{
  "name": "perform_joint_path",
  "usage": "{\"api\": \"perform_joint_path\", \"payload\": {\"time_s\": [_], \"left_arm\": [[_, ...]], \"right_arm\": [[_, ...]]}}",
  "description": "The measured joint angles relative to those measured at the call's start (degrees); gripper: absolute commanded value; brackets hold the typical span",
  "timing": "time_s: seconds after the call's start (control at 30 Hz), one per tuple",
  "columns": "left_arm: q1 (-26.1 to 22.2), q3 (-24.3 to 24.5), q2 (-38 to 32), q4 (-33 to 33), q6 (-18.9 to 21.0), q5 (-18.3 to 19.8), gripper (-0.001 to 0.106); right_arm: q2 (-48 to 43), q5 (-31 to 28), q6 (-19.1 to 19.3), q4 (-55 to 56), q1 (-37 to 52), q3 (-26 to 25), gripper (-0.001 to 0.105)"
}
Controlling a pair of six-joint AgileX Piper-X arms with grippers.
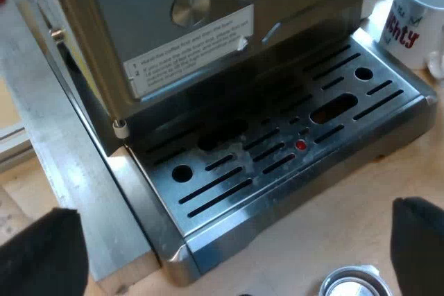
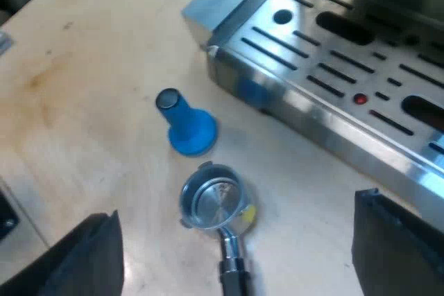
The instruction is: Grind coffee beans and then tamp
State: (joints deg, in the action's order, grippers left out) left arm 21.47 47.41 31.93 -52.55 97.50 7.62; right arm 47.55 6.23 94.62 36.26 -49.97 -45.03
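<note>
The left tool (image 1: 229, 258) hangs wide open and empty over the wooden surface (image 2: 83, 102), close to the espresso machine's drip tray (image 1: 277, 150). A mug (image 1: 416, 25) sits beside the tray. The right tool (image 2: 236, 251), also spread wide and empty, hovers above the loose holder (image 2: 211, 199). The blue tamper (image 2: 186, 126) sits just beside the holder's basket.
</note>
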Motion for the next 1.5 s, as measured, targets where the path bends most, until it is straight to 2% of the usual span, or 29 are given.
{"api": "perform_joint_path", "payload": {"time_s": [0.07, 0.17, 0.33, 0.47, 0.57, 0.67, 0.87, 0.97, 1.13, 1.27, 1.37, 1.5], "left_arm": [[-2.5, 0.2, 0.7, 0.0, 0.3, 1.4, 0.089], [-8.8, 1.1, 2.4, 0.0, 0.8, 5.2, 0.089], [-13.8, 2.7, 3.6, 0.0, 1.0, 5.7, 0.089], [-14.1, 2.7, 3.6, -0.2, 1.0, 5.8, 0.089], [-14.2, 2.8, 3.6, -0.2, 1.0, 5.7, 0.089], [-14.6, 2.8, 3.6, -0.9, 1.0, 4.5, 0.089], [-18.3, 2.8, 3.6, -2.6, 1.0, 3.9, 0.089], [-18.7, 2.8, 3.6, -2.6, 1.0, 3.7, 0.089], [-18.7, 2.8, 3.1, -3.3, 1.0, 3.7, 0.089], [-17.6, 2.8, 0.9, -3.5, 1.0, 3.1, 0.089], [-15.2, 2.8, -2.4, -3.6, 1.0, 0.9, 0.089], [-14.0, 2.8, -5.3, -3.6, 1.0, 0.6, 0.089]], "right_arm": [[0.0, 3.0, 0.0, 0.0, 4.3, 0.0, 0.069], [-0.2, 5.5, 0.0, 1.4, 12.0, 0.0, 0.069], [-1.4, 8.2, 2.1, 5.2, 19.4, 0.0, 0.069], [-3.5, 8.7, 4.0, 7.9, 24.8, 0.0, 0.069], [-6.2, 8.7, 6.7, 10.1, 31.0, 0.0, 0.069], [-8.2, 8.7, 8.2, 11.1, 35.8, 0.0, 0.069], [-12.6, 9.7, 14.5, 14.9, 48.8, -0.1, 0.069], [-13.5, 13.3, 18.1, 16.9, 56.6, -0.3, 0.069], [-14.9, 17.0, 23.0, 19.1, 63.8, -0.3, 0.069], [-17.4, 18.1, 24.1, 19.4, 63.8, -0.3, 0.069], [-20.5, 22.6, 24.3, 20.3, 57.3, -0.3, 0.069], [-23.0, 23.1, 24.5, 21.4, 52.7, -0.3, 0.069]]}}
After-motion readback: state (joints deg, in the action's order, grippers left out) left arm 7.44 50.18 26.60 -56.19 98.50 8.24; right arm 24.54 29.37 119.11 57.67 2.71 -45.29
